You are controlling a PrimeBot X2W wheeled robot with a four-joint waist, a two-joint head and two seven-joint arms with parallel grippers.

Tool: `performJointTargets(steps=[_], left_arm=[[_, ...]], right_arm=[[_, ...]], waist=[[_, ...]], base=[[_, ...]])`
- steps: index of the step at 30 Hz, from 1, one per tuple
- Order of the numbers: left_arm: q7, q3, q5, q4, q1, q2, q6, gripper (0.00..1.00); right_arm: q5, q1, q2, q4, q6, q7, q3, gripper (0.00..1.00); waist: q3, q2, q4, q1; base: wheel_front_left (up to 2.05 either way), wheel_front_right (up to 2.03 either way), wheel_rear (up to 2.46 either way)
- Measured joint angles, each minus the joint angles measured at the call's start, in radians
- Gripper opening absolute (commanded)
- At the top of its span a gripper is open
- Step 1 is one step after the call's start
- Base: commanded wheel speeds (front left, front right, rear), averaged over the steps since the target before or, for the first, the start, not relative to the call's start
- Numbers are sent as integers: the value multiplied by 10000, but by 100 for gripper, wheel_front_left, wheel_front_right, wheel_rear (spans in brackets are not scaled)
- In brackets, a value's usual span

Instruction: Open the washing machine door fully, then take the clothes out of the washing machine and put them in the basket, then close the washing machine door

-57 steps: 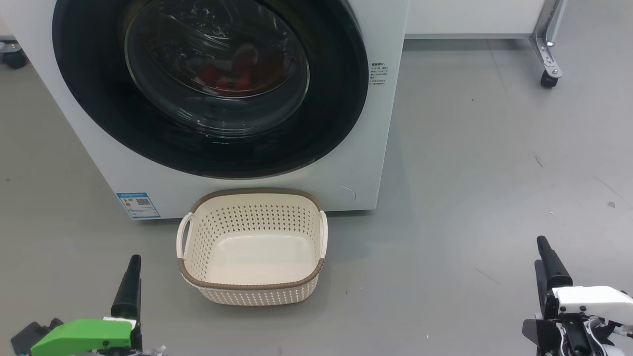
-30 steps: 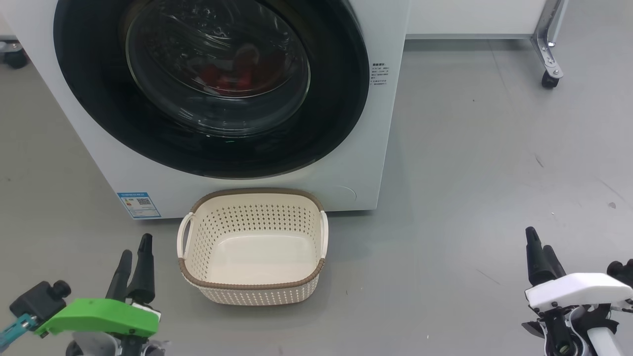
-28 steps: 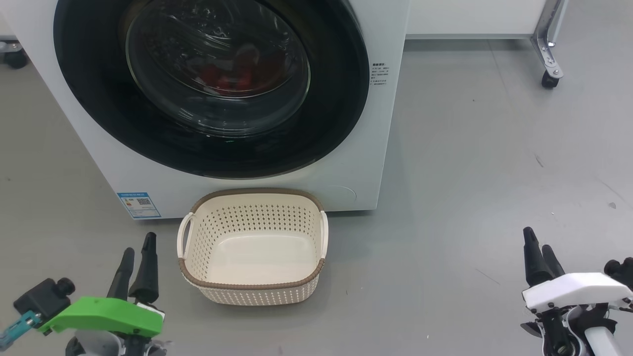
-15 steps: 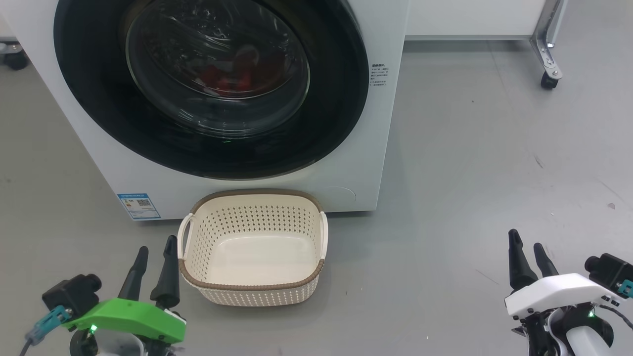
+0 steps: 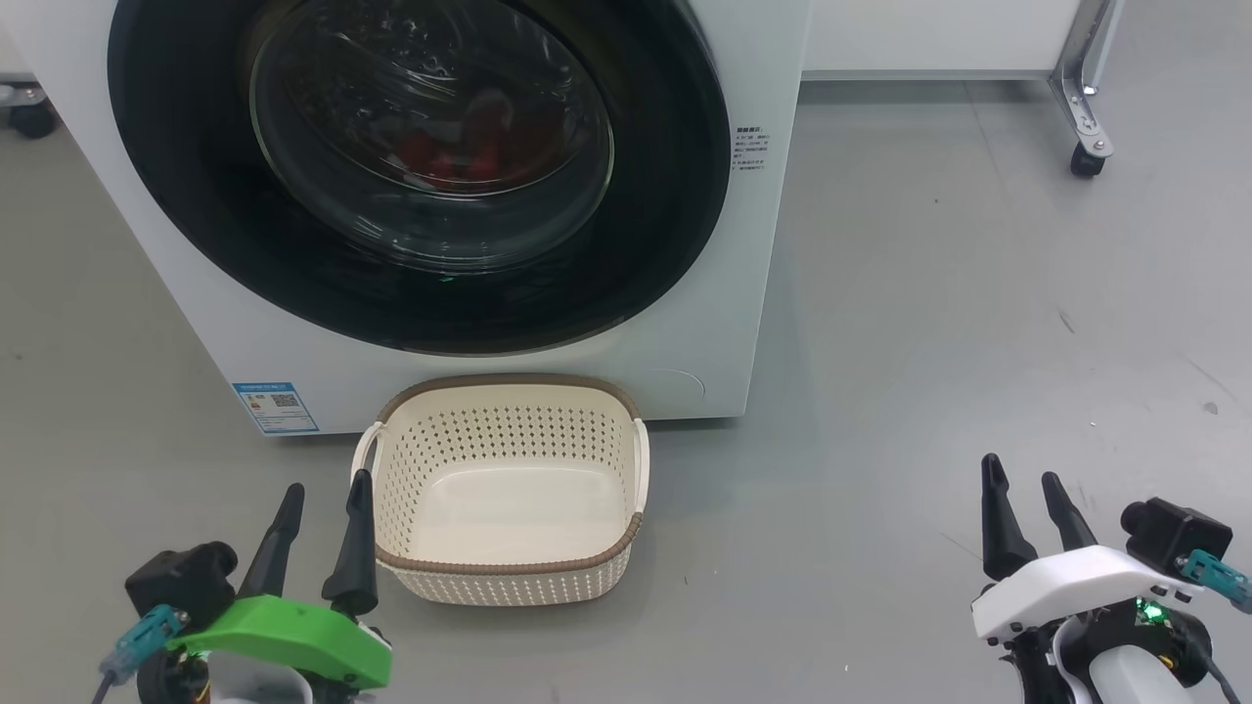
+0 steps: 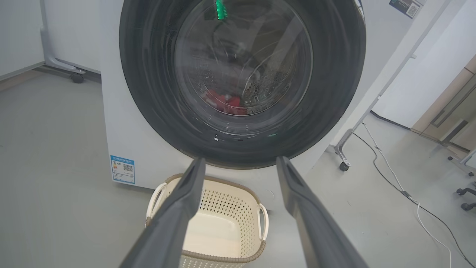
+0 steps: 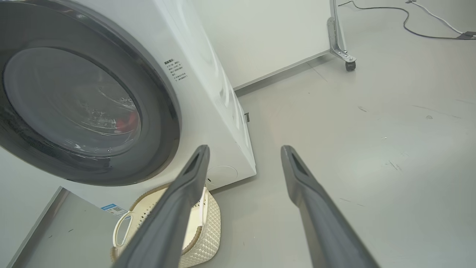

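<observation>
The white washing machine [image 5: 176,293] fills the upper left of the head view, and its black-rimmed round door [image 5: 665,235] is closed. Through the glass bowl I see red clothes [image 5: 460,147] in the drum; the left wrist view also shows the clothes [image 6: 225,104]. An empty cream basket [image 5: 504,572] with a brown rim sits on the floor against the machine's front. My left gripper [image 5: 328,484] is open, just left of the basket's near corner. My right gripper [image 5: 1022,469] is open over bare floor, far right of the basket.
Grey floor spreads wide to the right of the machine. A metal frame leg with a caster [image 5: 1084,156] stands at the back right, and another caster [image 5: 29,117] at the far left. Cables [image 6: 409,193] trail on the floor at the right in the left wrist view.
Both arms have swung inward: the left gripper moved right toward the basket, the right gripper moved left. Both stayed open. Machine, door and basket have not moved.
</observation>
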Motion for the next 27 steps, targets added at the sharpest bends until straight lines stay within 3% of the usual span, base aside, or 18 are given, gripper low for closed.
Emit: performJointTargets(steps=[27], left_arm=[[-761,-399,2575,79,12,-219,341,100]], right_arm=[[-2980,1,117,-230,-454,-750,617,100]], waist=[[3,0,-4,1]], base=[[0,0,0]])
